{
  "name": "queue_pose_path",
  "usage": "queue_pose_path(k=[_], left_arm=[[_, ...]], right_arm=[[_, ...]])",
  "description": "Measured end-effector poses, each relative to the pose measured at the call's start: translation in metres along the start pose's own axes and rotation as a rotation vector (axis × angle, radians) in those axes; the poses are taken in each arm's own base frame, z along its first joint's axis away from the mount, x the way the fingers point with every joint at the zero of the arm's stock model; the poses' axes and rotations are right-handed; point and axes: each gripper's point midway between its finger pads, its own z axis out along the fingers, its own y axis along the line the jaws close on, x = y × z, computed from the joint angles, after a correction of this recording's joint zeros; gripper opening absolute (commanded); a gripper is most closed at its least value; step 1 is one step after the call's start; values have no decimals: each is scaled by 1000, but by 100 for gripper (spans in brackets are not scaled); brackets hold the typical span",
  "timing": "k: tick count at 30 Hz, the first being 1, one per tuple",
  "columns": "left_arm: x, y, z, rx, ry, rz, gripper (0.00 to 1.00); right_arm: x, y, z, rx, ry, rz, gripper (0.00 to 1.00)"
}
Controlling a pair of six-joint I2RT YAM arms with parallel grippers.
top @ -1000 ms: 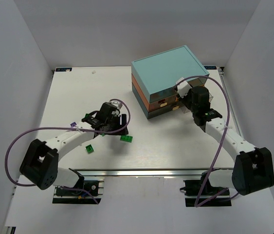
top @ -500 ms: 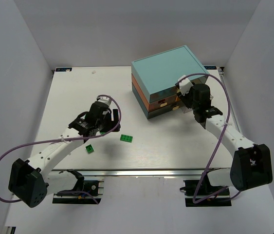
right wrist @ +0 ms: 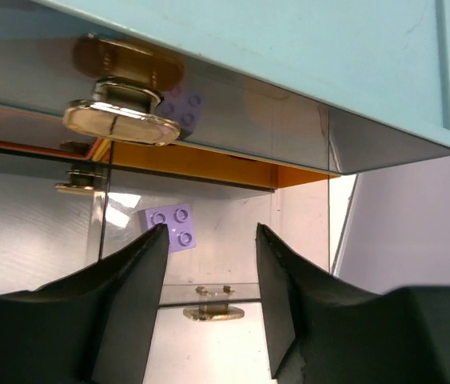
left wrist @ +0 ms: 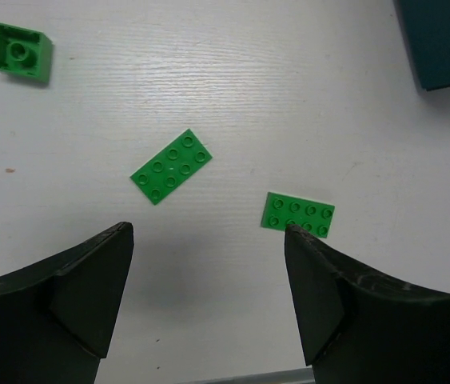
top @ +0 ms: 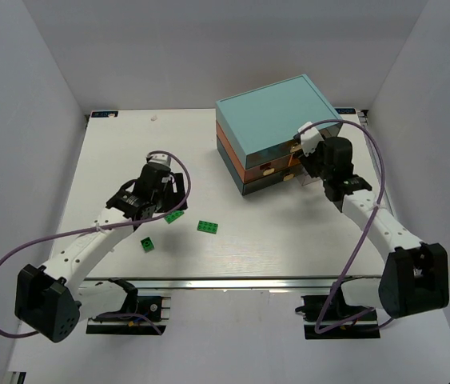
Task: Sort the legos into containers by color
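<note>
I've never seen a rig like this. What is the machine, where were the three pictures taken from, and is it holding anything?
Two robot arms stand on a white table. One picture looks down from above; the others come from a camera on each wrist. The left arm hovers over two flat green Lego plates and a green brick, jaws open, empty. The right arm faces a small drawer chest; its jaws are open too, a lilac brick lying just beyond them in a clear drawer.
</note>
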Motion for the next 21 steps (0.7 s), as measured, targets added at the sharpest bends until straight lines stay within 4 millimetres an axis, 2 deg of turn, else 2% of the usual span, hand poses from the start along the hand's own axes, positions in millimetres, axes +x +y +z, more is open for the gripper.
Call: queue_pose_path(k=[1, 3, 4, 5, 7, 8, 10, 11, 12, 14, 15, 16, 18, 21], left_arm=[[-1, 3, -1, -11, -5, -2, 83], [-5, 11, -5, -41, -24, -13, 77], [-9, 17, -8, -62, -42, -24, 72], [-12, 23, -10, -83, -57, -35, 61], [-19, 37, -14, -139, -91, -69, 48], [-21, 45, -14, -170, -101, -79, 35], [-24, 62, -12, -237, -108, -109, 30], [-24, 72, -9, -273, -102, -122, 31], [-23, 81, -7, -308, -92, -134, 35], [-22, 101, 0, -379, -67, -172, 53], [-20, 109, 2, -405, -54, -186, 69], [-19, 120, 5, -435, -43, -208, 75], [-16, 138, 10, -485, -20, -242, 84], [-9, 162, 16, -546, 15, -288, 86]], right_arm=[[-3, 0, -4, -10, -13, 9, 28], [-15, 5, -18, -50, -76, 21, 1], [-23, 8, -29, -78, -117, 31, 0], [-33, 13, -42, -114, -174, 39, 0], [-56, 25, -70, -197, -300, 37, 0], [-68, 33, -86, -246, -370, 28, 1], [-85, 53, -114, -363, -484, 15, 22], [-91, 62, -124, -420, -521, 15, 38], [-95, 71, -134, -479, -555, 12, 42], [-98, 87, -144, -581, -589, 11, 46], [-97, 94, -147, -620, -590, 16, 46], [-95, 100, -147, -659, -585, 23, 46], [-88, 111, -145, -718, -560, 41, 46], [-82, 119, -147, -761, -539, 56, 47]])
